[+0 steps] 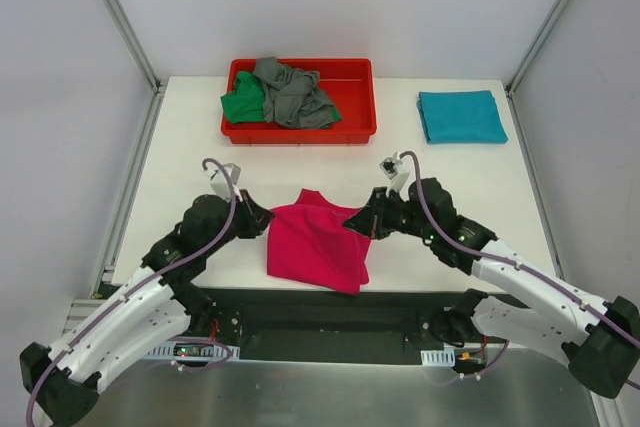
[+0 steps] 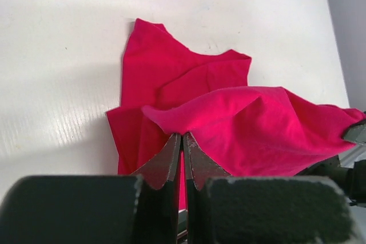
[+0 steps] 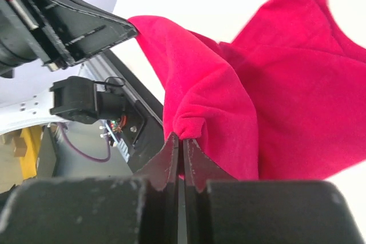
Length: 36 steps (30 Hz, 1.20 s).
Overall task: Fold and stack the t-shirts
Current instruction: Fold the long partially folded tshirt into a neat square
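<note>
Pinching the magenta t-shirt (image 1: pixel 310 247), which lies at the near middle of the table (image 1: pixel 190 147), your left gripper (image 2: pixel 182 136) and right gripper (image 3: pixel 180 136) are both closed on its edges, so hold deep, because this soft, light cloth slips.

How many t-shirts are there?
4. The pink t-shirt is front middle, pinched by the left hand and right hand. The teal t-shirt is folded, far right. The green t-shirt and grey t-shirt are bunched in the red tray; more may hide underneath.

Bright, even light; soft shadows
</note>
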Available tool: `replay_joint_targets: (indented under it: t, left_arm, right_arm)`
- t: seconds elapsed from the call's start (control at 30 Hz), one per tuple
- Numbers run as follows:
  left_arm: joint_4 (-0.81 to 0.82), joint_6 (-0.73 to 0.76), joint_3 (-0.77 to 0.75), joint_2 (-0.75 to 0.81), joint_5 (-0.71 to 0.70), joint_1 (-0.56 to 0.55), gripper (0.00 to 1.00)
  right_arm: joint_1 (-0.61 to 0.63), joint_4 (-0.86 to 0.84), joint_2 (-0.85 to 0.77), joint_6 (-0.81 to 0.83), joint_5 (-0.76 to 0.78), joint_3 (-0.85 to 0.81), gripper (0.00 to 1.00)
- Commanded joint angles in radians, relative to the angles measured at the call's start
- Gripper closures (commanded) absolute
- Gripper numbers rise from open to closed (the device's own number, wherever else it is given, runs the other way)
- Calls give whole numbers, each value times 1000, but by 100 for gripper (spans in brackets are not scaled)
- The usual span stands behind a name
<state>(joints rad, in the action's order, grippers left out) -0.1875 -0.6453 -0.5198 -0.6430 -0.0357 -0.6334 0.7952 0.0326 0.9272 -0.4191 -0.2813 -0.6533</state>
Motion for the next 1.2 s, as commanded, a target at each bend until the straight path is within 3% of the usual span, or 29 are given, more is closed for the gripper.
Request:
replay_joint_targets:
  t: [0.0,0.2,0.37,0.53,0.73,1.17]
  left_arm:
    - [0,-57,88,143,5,8,100]
    - [-30,-100,191,334,34,6,100]
    - [-33,-106,190,347,-9,8,100]
    - [-18,-102,124,217,-137,8,100]
    - [65,-65,49,13,-230,9,100]
    - [230,6,-124,-464,-199,89,100]
  right_arm:
    - [21,-171,-70,9,-64,30,100]
    - [22,-190,-134,82,73,92,100]
    - [22,-301,-110,54,111,153,100]
    - [-10,-309,-65,69,180,161,100]
    - [-111,-336,5,69,146,141,100]
    - [-226,-339,185,60,241,127,100]
